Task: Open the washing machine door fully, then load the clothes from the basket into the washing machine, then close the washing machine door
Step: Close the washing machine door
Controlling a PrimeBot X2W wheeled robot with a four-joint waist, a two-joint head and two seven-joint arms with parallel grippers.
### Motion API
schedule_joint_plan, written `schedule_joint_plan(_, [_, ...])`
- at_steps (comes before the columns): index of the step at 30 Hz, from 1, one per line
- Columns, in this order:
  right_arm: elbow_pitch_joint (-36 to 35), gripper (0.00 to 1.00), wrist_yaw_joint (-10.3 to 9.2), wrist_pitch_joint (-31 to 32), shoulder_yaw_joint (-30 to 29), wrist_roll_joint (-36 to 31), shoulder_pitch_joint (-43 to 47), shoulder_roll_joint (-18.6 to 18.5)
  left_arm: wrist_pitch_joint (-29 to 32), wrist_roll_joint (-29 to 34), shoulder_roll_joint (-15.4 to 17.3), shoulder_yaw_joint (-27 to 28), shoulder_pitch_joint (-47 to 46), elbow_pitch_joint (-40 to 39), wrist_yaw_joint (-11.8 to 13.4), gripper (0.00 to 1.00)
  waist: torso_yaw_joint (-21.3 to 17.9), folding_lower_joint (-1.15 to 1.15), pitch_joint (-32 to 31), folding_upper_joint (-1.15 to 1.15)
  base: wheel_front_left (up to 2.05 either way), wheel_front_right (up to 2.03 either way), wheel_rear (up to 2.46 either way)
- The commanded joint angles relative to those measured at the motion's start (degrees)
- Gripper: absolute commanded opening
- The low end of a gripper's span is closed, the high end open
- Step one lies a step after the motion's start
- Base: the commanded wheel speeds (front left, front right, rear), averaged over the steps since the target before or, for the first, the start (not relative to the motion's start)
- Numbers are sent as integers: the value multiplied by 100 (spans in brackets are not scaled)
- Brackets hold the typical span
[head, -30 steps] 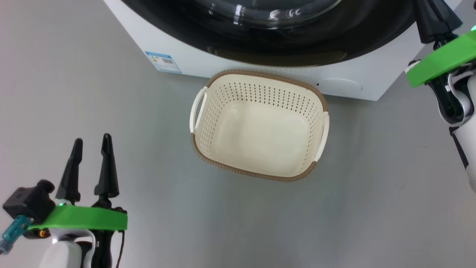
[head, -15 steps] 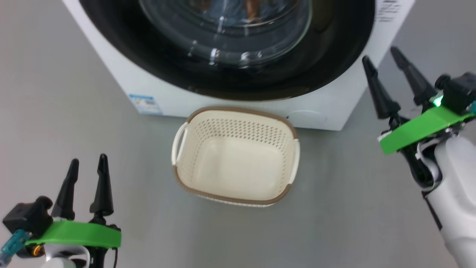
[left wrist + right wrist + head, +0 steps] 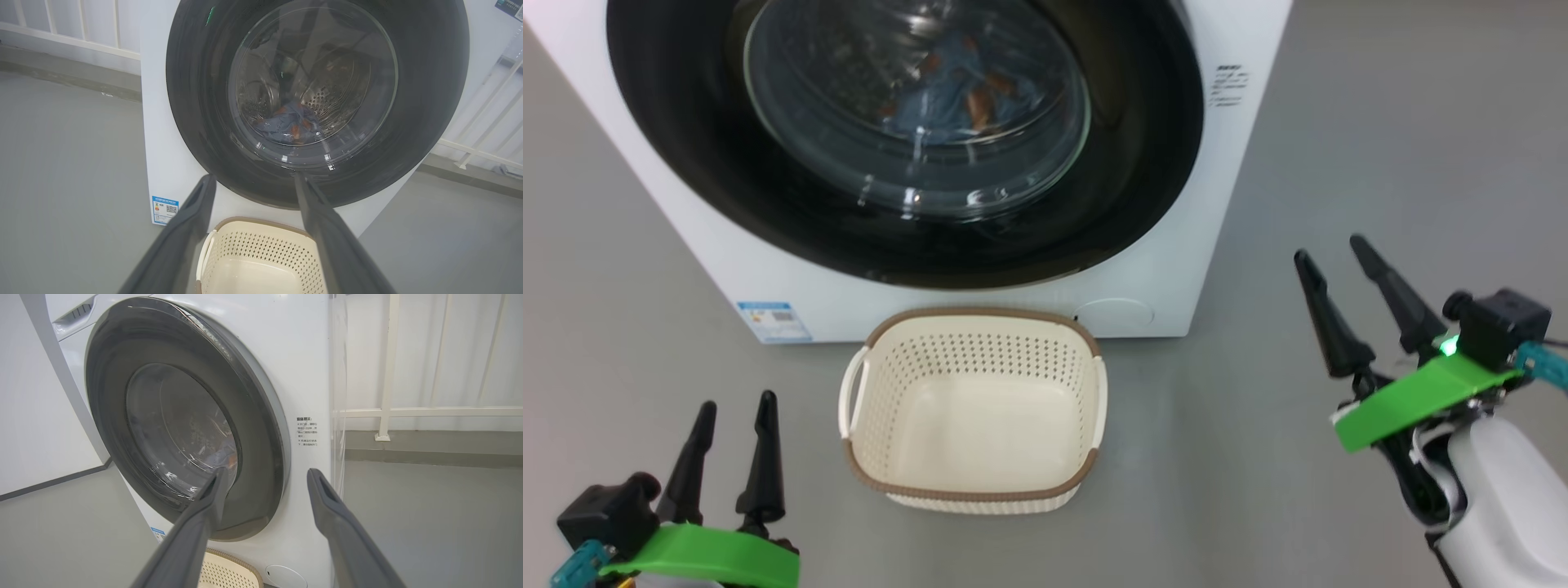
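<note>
Grey floor (image 3: pixel 1339 122) — 2 items: washing machine (image 3: pixel 1217 204) w/ basket (image 3: pixel 972 363) just in front.

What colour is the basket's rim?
Brown with a woven look, around the cream basket; head view shows it best.

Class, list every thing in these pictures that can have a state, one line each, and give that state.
washing machine door: shut, flush against the washing machine
clothes: inside the washing machine, seen through the door
basket: empty, upright on the floor in front of the washing machine
left gripper: open, holding nothing
right gripper: open, holding nothing
</note>
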Motion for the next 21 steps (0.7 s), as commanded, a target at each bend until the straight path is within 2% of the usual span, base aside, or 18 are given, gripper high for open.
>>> schedule_joint_plan(1, [-222,100,-14,-27,59,-36,164,11,-37,-48,193,144,-23,-115,-14,100,-218,0,-216,0,0,0,0])
schedule_joint_plan(5, [-362,100,-14,-27,-49,-106,514,90,-37,-148,303,-24,81,-159,-14,100,-292,0,-350,0,0,0,0])
schedule_joint_plan(9, [-509,100,-14,-27,-175,-216,867,220,-37,-146,339,39,212,-271,-14,100,-371,0,-484,0,0,0,0])
schedule_joint_plan(21, [-679,100,-14,-27,-432,-400,1380,379,-37,256,211,205,416,-463,-11,100,-446,0,-614,0,0,0,0])
